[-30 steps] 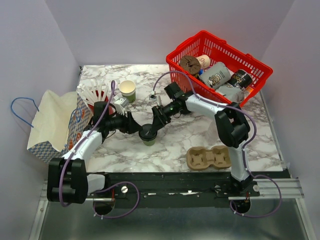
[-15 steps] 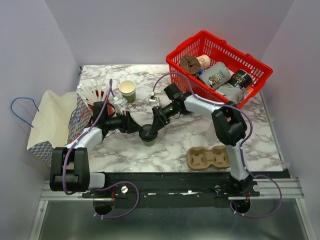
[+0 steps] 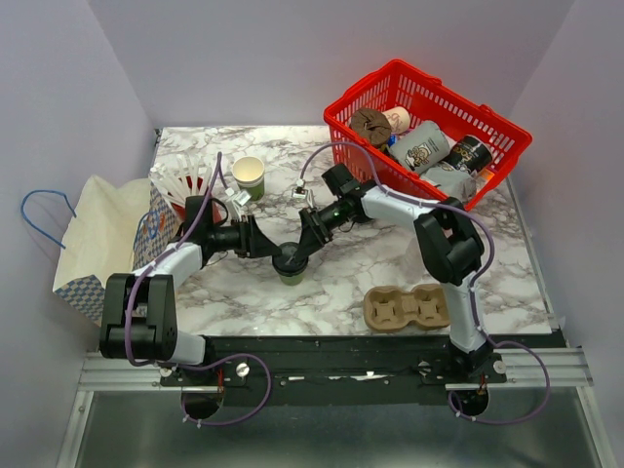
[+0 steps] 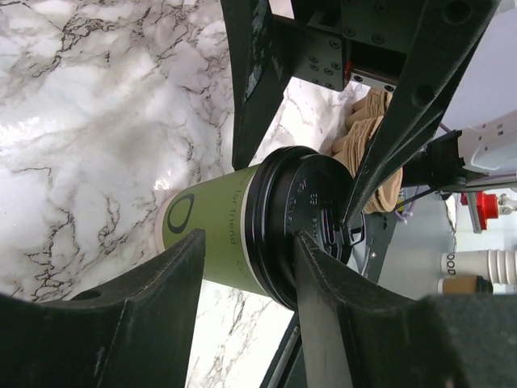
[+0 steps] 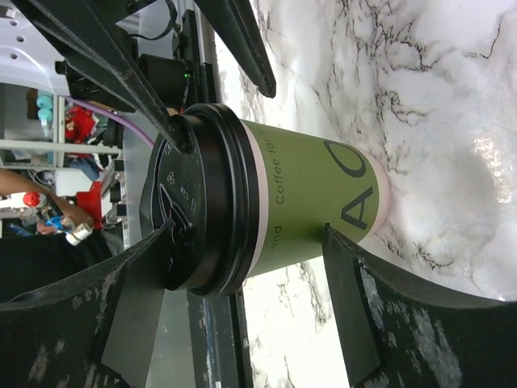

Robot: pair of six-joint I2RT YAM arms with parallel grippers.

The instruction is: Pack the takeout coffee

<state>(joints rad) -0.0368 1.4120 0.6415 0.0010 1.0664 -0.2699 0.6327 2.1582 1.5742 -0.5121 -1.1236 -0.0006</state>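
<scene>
From above, the marble desk (image 3: 390, 258) carries one red basket (image 3: 356, 136) at the far right. At least five things lie in it: a brown round piece (image 3: 370, 124), a cream one (image 3: 398, 119), two grey printed cups (image 3: 421, 148) and a dark can (image 3: 470, 153). One paper bag (image 3: 97, 239) lies at the left edge with a blue cord handle (image 3: 39, 210); what it holds I cannot tell. One cardboard carrier (image 3: 408, 308) with two wells sits near the front. There are two green paper cups. A lidless one (image 3: 249, 174), cream inside, stands at the back. The takeout coffee (image 3: 290, 260) stands upright mid-desk between the left hand (image 3: 265, 244) and the right hand (image 3: 304, 244), which meet over it from either side. In the left wrist view the takeout coffee (image 4: 210, 230) shows its one black lid (image 4: 303, 226). The left hand (image 4: 249, 242) has its fingers apart astride the lid's rim, not clamped. Opposite, the right hand (image 4: 292, 190) has one fingertip on the lid and the other just beside the rim. The carrier (image 4: 380, 129) shows behind. In the right wrist view the right hand (image 5: 249, 234) stands wide apart in front of the takeout coffee (image 5: 315, 202), gripping nothing. The left hand (image 5: 222, 117) touches the lid (image 5: 202, 202) with one tip, and its other tip is clear of the cup.
</scene>
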